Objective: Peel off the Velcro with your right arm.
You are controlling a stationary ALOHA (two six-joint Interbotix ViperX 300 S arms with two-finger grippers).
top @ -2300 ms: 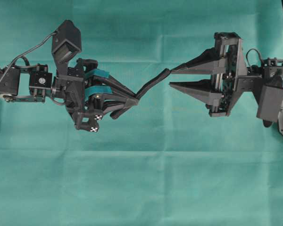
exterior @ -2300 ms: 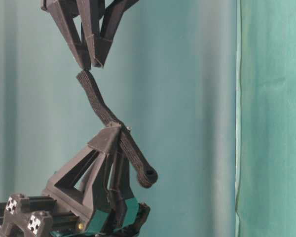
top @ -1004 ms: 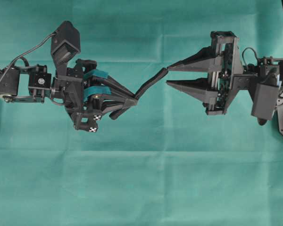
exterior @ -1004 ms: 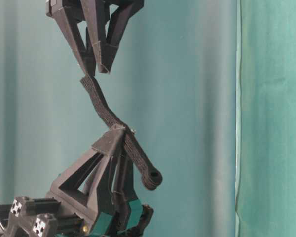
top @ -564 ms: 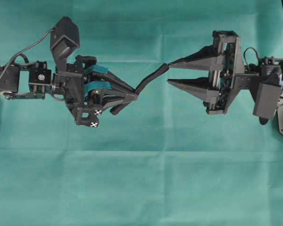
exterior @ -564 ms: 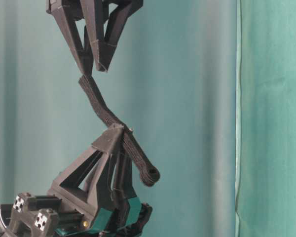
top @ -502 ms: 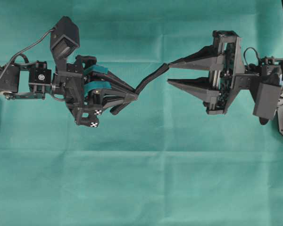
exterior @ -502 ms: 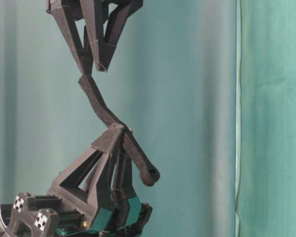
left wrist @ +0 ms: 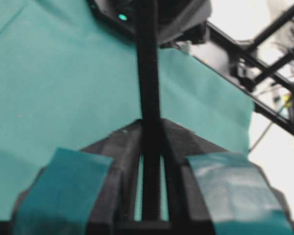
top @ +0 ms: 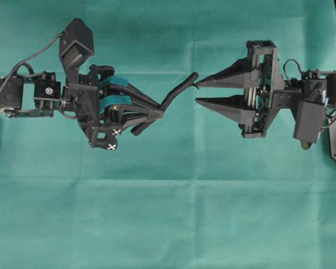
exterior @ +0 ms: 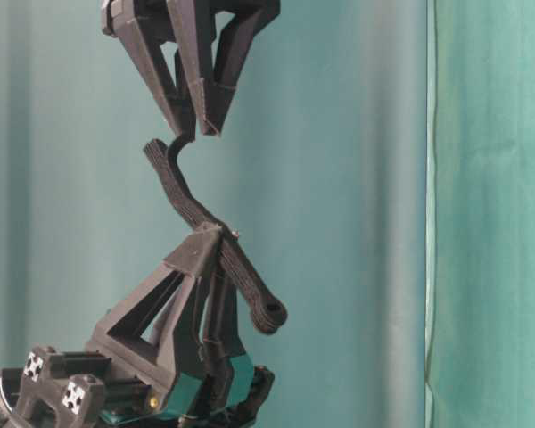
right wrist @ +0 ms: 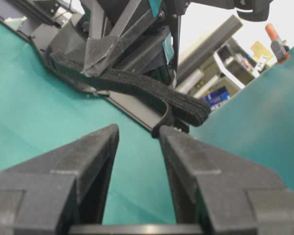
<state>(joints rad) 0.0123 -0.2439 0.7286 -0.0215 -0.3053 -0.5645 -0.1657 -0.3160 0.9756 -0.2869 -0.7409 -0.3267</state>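
The Velcro (top: 176, 92) is a black strip held in the air between the two arms. My left gripper (top: 159, 114), with teal-taped fingers, is shut on its middle; the rounded end (exterior: 267, 314) sticks out behind the jaws. My right gripper (top: 197, 93), plain black, is open at the strip's free end. A thin layer curls off that end (exterior: 171, 147) and touches one right fingertip (right wrist: 161, 131). The strip (right wrist: 137, 85) crosses above the open right jaws. In the left wrist view the strip (left wrist: 149, 73) runs straight out from the shut jaws (left wrist: 150, 128).
Green cloth (top: 168, 213) covers the table below both arms. A green curtain (exterior: 490, 214) hangs behind. The left arm's camera block (top: 77, 45) stands up at the upper left. Shelves and clutter (right wrist: 235, 58) lie beyond the table edge.
My right gripper has shifted left and tilted at the strip's free end. A thin layer there now curls away from the strip onto one fingertip. The left arm holds still.
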